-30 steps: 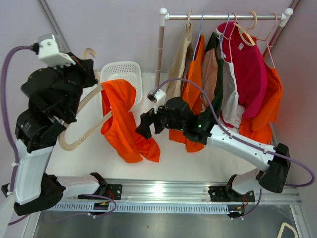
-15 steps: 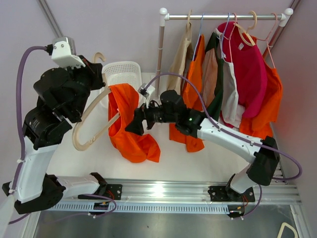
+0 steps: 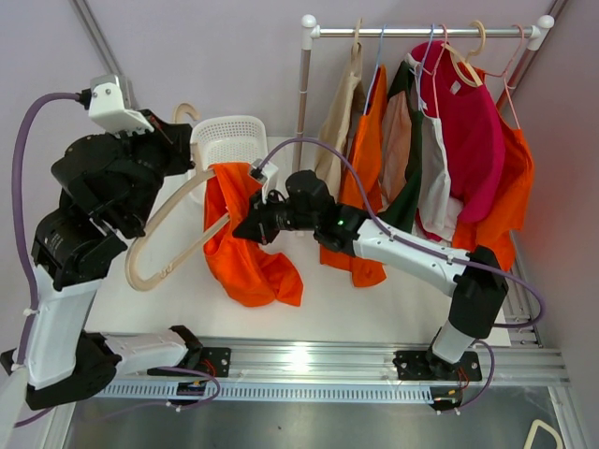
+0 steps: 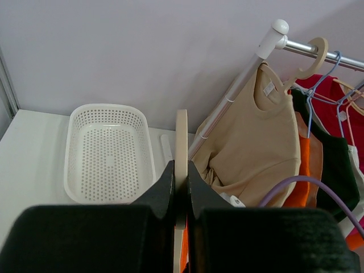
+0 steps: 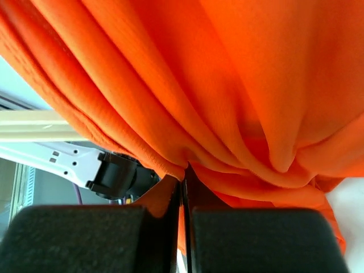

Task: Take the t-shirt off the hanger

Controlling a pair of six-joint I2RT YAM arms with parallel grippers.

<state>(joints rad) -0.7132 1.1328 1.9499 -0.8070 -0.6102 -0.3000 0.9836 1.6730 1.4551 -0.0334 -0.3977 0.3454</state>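
The white desk (image 3: 402, 304) carries a clothes rail (image 3: 421, 32) along its far right edge, hung with beige, orange, green, white and crimson garments. The orange t-shirt (image 3: 245, 262) hangs over the left half of the desk, just in front of the basket, with one shoulder on the cream hanger (image 4: 181, 136). The white perforated basket (image 3: 230, 120) sits at the far edge. Its whole floor shows only in the left wrist view, which also shows the left gripper (image 4: 181, 170) clamped on the hanger's edge. Only the right wrist view shows the right gripper (image 5: 182, 181) pinched shut on a fold of the t-shirt. From the top, that gripper's fingertips show against the cloth.
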